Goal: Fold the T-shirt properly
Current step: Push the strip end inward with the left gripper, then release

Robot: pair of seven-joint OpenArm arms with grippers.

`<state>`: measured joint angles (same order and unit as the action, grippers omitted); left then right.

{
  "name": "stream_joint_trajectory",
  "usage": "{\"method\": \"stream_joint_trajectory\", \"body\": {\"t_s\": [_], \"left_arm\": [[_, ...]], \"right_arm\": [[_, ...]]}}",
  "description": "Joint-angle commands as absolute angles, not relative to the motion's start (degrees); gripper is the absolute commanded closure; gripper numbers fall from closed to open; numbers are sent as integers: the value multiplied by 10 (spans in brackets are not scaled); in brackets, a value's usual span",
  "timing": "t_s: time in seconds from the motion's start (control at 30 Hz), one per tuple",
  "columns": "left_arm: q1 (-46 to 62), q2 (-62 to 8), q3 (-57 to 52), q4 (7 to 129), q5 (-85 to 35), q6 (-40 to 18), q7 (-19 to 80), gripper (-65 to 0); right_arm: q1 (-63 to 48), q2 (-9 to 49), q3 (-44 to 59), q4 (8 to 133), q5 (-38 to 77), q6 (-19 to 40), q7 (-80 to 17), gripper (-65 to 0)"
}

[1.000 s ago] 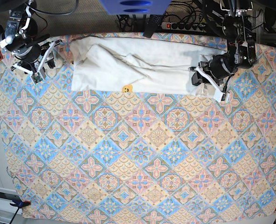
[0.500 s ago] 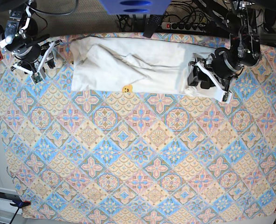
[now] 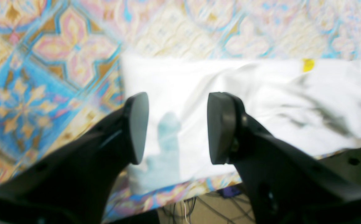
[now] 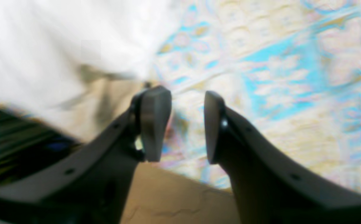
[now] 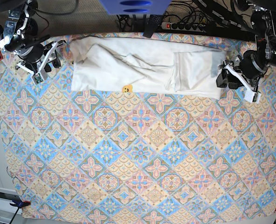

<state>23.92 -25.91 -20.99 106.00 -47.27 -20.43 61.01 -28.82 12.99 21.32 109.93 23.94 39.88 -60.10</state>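
The white T-shirt (image 5: 142, 67) lies as a long folded band along the table's far edge, with a small yellow spot of print (image 5: 127, 88) on its near edge. Its right end is a flat folded panel (image 5: 196, 70). My left gripper (image 5: 223, 80) is open and empty just off the shirt's right end. In the left wrist view the left gripper (image 3: 177, 127) hangs above the T-shirt (image 3: 261, 93) without touching it. My right gripper (image 5: 53, 55) is open and empty left of the shirt. In the right wrist view the right gripper (image 4: 183, 124) is over the tablecloth, with the T-shirt (image 4: 59, 40) to its upper left.
A patterned tablecloth (image 5: 138, 154) covers the table. Behind the far edge are a power strip (image 5: 184, 26), cables and a blue object (image 5: 134, 5). A clamp (image 5: 17, 203) holds the cloth at the near left corner. The table's far edge (image 3: 180, 189) lies beyond the left gripper.
My left gripper has let go of the shirt's right end and moved right, off the shirt. The right end now lies flat as a folded panel. The right arm has hardly moved.
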Motion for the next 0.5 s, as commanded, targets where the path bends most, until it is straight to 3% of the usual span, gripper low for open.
{"method": "stream_joint_trajectory", "body": {"t_s": [0.0,0.13,0.3,0.47], "left_arm": [[239,-267,-214,1062,-482,-207,601,-300],[236,-265,-211,1038,-482,-207,601,-300],[237,-262,-210,1033,-482,-207,601,-300],[237,-262,-210,1033,-482,-207,601,-300]], "right_arm": [[-285,138,220,1108,264,400,-611,-206],[-243,138,220,1107,355,400,-662,-206],[-214,138,215,1098,374,400,-668,-213],[-212,138,215,1056,374,400,-668,-336]]}}
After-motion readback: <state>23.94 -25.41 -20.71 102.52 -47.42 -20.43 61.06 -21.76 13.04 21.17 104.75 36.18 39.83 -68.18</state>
